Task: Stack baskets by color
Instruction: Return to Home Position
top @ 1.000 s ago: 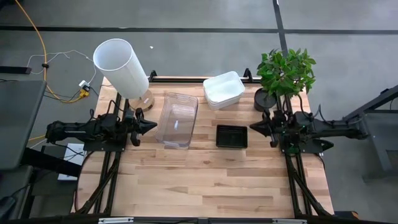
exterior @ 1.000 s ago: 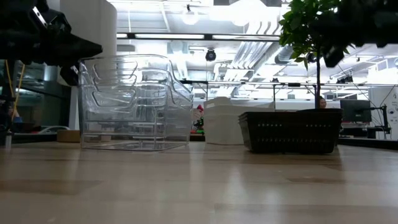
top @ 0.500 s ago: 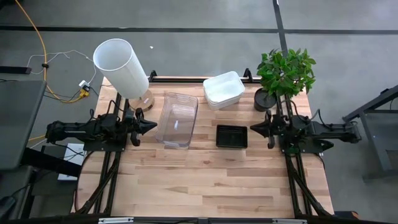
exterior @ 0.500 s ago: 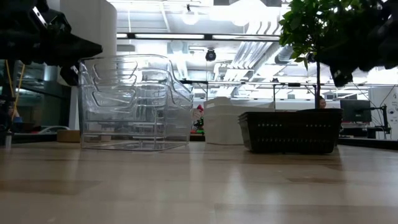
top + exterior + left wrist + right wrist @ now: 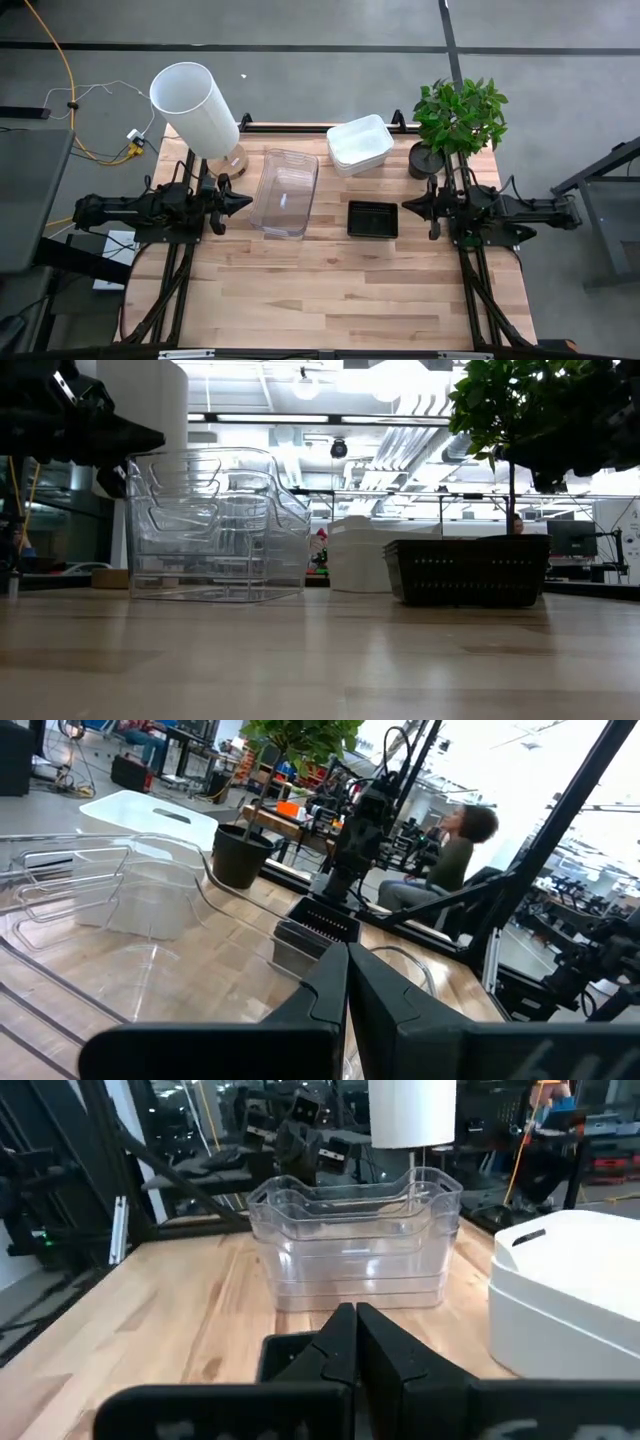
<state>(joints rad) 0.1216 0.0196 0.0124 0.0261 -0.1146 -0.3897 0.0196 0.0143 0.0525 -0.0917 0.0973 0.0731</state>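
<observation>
On the tabletop (image 5: 330,290), clear baskets (image 5: 285,192) stand left of centre, white baskets (image 5: 360,145) behind, black baskets (image 5: 372,219) right. Left jaws and right jaws are closed, empty; the left, just beside the clear stack, could nudge it askew if swung.

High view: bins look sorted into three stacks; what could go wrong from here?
The white stack sits near the table's far edge, rims slightly offset; a bump might topple it. The left gripper, shut, points at the clear stack close by; any forward drift could shove it.
</observation>
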